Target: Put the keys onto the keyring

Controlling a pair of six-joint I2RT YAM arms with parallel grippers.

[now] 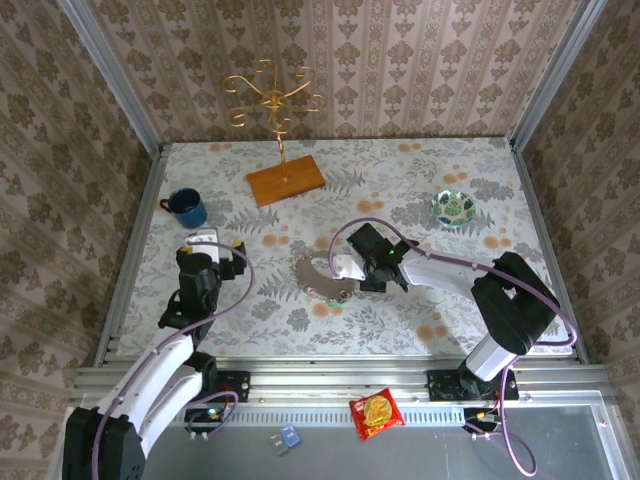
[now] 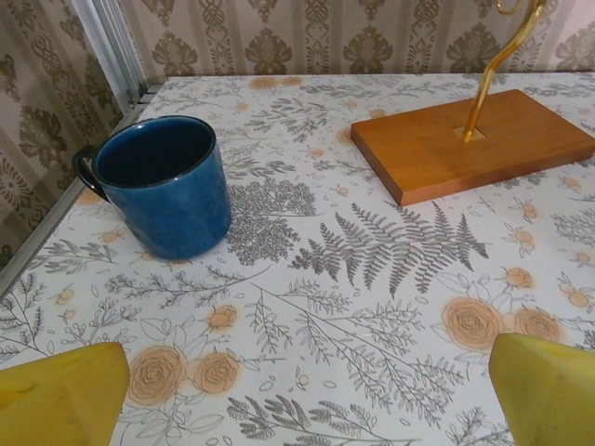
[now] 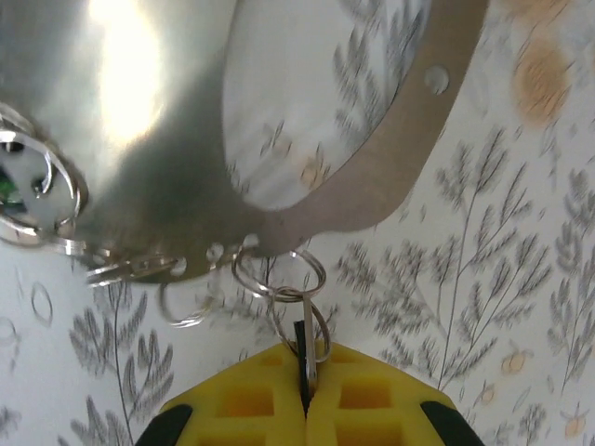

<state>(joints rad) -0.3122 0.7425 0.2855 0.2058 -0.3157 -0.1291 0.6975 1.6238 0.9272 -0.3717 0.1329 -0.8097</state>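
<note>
The keyring (image 1: 312, 272) lies mid-table as a grey-brown loop. In the right wrist view it is a flat grey band (image 3: 372, 186) with holes along its edge and small split rings (image 3: 279, 274) hanging from them. My right gripper (image 1: 345, 272) (image 3: 305, 364) is shut on a thin dark and silvery piece, edge-on between the pads, joined to one small split ring linked to the band; I cannot tell if that is a key. The green head of one of the keys (image 3: 7, 186) peeks in at the left edge. My left gripper (image 1: 215, 245) (image 2: 307, 395) hovers open over bare tablecloth, holding nothing.
A blue mug (image 1: 187, 208) (image 2: 163, 186) stands just ahead-left of the left gripper. The gold hook stand on its wooden base (image 1: 285, 180) (image 2: 469, 139) is at the back. A small patterned bowl (image 1: 455, 207) sits right. A snack packet (image 1: 376, 412) lies on the front rail.
</note>
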